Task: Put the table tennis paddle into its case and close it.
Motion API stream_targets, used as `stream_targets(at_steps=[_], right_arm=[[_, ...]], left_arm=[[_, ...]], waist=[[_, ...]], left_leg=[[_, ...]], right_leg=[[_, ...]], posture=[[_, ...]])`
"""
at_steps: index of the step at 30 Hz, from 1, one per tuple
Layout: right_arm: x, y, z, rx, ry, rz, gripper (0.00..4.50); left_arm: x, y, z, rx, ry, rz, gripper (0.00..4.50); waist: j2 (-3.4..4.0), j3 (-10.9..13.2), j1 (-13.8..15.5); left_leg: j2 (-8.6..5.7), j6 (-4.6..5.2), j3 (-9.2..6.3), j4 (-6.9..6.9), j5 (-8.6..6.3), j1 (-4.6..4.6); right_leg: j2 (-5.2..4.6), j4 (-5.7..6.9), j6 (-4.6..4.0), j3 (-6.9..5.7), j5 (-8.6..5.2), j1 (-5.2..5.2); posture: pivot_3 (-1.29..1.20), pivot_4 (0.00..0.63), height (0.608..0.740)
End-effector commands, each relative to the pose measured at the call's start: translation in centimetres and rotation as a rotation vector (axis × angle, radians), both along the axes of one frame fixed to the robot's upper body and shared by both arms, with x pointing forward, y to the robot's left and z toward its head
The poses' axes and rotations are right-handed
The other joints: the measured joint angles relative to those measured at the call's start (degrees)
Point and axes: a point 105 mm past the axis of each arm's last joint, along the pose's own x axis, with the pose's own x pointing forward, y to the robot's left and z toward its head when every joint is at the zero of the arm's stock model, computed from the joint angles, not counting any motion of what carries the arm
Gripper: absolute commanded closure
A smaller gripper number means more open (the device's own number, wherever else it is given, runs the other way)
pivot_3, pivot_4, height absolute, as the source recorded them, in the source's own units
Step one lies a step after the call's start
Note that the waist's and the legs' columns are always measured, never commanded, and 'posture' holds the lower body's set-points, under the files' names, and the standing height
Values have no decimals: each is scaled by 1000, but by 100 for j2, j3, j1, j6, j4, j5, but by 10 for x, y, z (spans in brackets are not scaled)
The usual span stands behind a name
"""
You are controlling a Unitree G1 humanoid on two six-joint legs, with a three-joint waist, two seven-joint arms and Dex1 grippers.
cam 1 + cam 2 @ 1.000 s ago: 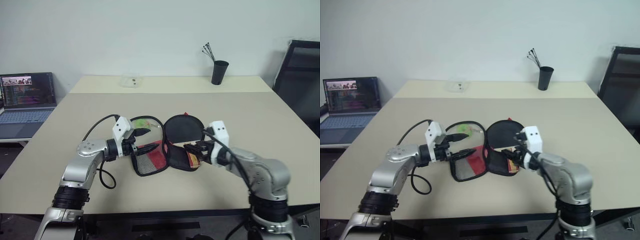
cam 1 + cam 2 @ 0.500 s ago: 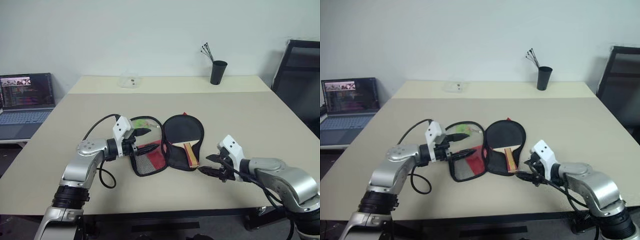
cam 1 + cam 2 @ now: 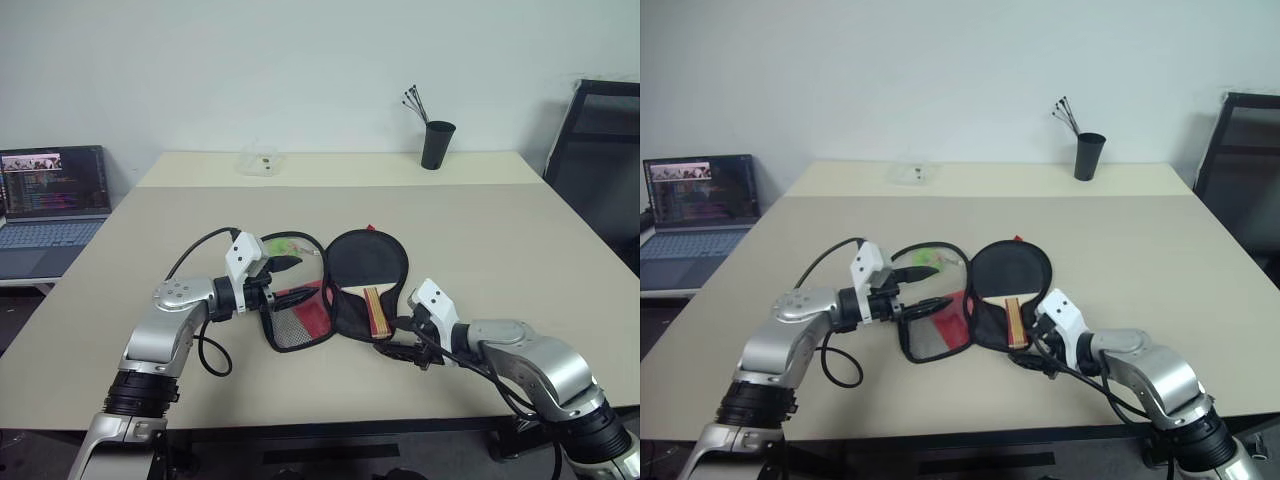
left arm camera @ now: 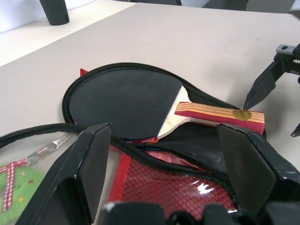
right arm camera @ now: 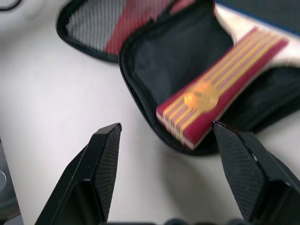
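Item: round black-rubber table tennis paddle (image 3: 365, 266) with striped wooden handle, lay in my open black fabric case (image 3: 335, 290) on the bench (image 3: 480, 230). Left hand (image 3: 285, 281) and right hand (image 3: 400, 346) both unclenched, empty. Risk: the projecting handle could snag the closing zipper.

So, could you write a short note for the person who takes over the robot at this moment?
Left gripper: open, holding nothing, at the raised flap of the case.
Right gripper: open, holding nothing, at the end of the paddle handle.
Case lies unzipped on the table; paddle rests inside its right half, handle end over the rim.
Done: paddle placed.
Left: seat the handle, fold the flap over, zip shut.
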Motion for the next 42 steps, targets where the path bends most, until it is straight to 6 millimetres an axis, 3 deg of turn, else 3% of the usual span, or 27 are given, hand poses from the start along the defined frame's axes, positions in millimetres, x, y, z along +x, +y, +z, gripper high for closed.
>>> stream_targets(at_steps=[1, 8, 19, 22, 26, 31, 42], right_arm=[[-3, 9, 13, 31, -46, 29, 1146], [0, 5, 19, 32, -63, 14, 1146], [-17, -34, 66, 22, -128, 65, 1146], [-20, -37, 75, 13, -150, 92, 1118], [-14, -37, 87, 8, -209, 97, 1118], [-4, -37, 95, 16, -250, 85, 1118], [-4, -37, 93, 30, -253, 78, 1118]], left_arm=[[-3, -1, 12, -5, -49, -7, 601], [-3, 7, 10, -6, -37, 28, 601], [-19, 72, -9, 31, 46, 219, 601], [-25, 85, -19, 50, 82, 251, 1190], [-21, 102, -41, 133, 105, 311, 2689], [-6, 104, -56, 190, 86, 347, 4466], [39, 75, -49, 68, 17, 387, 4491]], waist=[[0, 0, 2], [0, 0, 3], [0, 0, 16], [0, 0, 9], [0, 0, 15], [-2, -1, 22], [-5, -3, 58]], left_leg=[[0, 0, -1, 0, 0, 0], [-5, 0, 3, 1, 0, 0], [1, -1, -1, 0, 0, 2], [2, -1, 1, 0, 0, 4], [3, -1, -2, 0, 0, 6], [2, -1, 1, 0, 0, 6], [-4, -1, 8, 3, 0, 0]], right_leg=[[0, 0, 0, -1, 0, 0], [0, 0, 0, 1, 0, 1], [-8, -1, -1, -2, -1, 2], [-10, -1, -1, 1, -1, 2], [-10, -1, -2, -4, -1, 2], [-11, -2, -3, -3, -1, 3], [-12, 0, -1, -2, 1, 3]], posture=[[0, 150, 740], [0, 150, 740], [0, 150, 740], [0, 150, 740], [0, 150, 740], [0, 150, 740], [0, 150, 740]])
